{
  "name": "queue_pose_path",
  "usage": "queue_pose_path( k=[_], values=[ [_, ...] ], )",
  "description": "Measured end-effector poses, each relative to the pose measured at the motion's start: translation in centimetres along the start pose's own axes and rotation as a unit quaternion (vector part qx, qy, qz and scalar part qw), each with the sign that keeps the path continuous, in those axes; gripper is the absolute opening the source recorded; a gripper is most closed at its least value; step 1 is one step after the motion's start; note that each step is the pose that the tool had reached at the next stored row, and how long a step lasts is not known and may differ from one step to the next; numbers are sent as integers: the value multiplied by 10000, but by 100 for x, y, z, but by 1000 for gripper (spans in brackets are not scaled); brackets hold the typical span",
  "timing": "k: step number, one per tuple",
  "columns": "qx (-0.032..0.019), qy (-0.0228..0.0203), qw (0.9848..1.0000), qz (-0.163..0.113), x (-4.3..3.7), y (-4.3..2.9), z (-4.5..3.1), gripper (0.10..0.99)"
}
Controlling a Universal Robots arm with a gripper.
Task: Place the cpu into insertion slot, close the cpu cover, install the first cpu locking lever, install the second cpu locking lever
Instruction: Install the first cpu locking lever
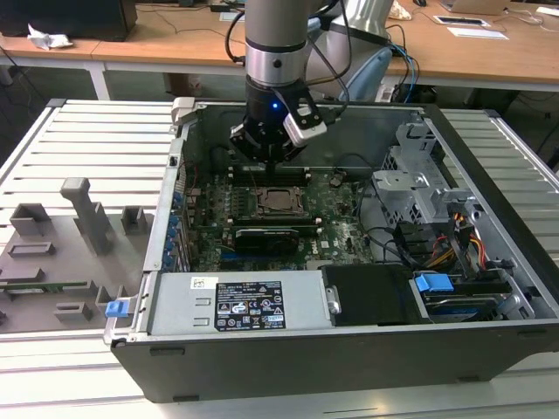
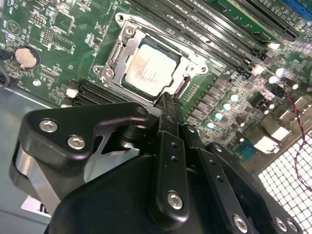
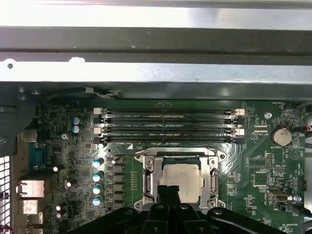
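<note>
One cpu [image 2: 148, 70] lay seated in the insertion slot [image 3: 180, 161], framed by the flat-lying cpu cover [image 3: 213, 178]. In the exterior view the tool [image 1: 273, 160] hung just at the cpu's 12 o'clock, fingers pinched narrow, gripping nothing.

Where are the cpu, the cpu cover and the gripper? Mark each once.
cpu [image 2: 148, 69]: second wrist view, middle of its silvery top.
cpu cover [image 3: 150, 183]: first wrist view, one side bar of the frame.
gripper [image 2: 165, 100]: second wrist view, at its fingertips.
</note>
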State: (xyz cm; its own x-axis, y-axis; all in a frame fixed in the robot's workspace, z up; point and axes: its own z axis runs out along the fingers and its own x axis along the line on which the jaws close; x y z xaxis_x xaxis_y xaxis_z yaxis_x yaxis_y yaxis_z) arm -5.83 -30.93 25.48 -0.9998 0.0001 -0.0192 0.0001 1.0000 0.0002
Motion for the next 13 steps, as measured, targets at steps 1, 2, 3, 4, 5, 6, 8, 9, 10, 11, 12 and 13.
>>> queue_pose_path(
  k=[1,2,3,4,5,6,8,9,10,11,12,13],
  values=[
    [0,0,10000,-3,18,0,0,106],
    [0,0,10000,-4,34,0,-1,106],
    [-1,0,10000,-4,52,0,-1,106],
    [-1,0,10000,-5,64,0,-1,106],
    [-1,0,10000,-5,81,0,-1,106],
    [-3,0,10000,-7,100,0,-2,106],
    [-8,0,10000,-12,129,0,-3,106],
    [-11,0,10000,-12,134,0,-6,106],
    [-12,1,10000,-13,140,0,-14,106],
    [-13,0,10000,-12,146,1,-28,106],
    [-13,0,10000,-13,154,1,-45,106],
    [-13,0,10000,-13,164,1,-58,106]
  ],
)
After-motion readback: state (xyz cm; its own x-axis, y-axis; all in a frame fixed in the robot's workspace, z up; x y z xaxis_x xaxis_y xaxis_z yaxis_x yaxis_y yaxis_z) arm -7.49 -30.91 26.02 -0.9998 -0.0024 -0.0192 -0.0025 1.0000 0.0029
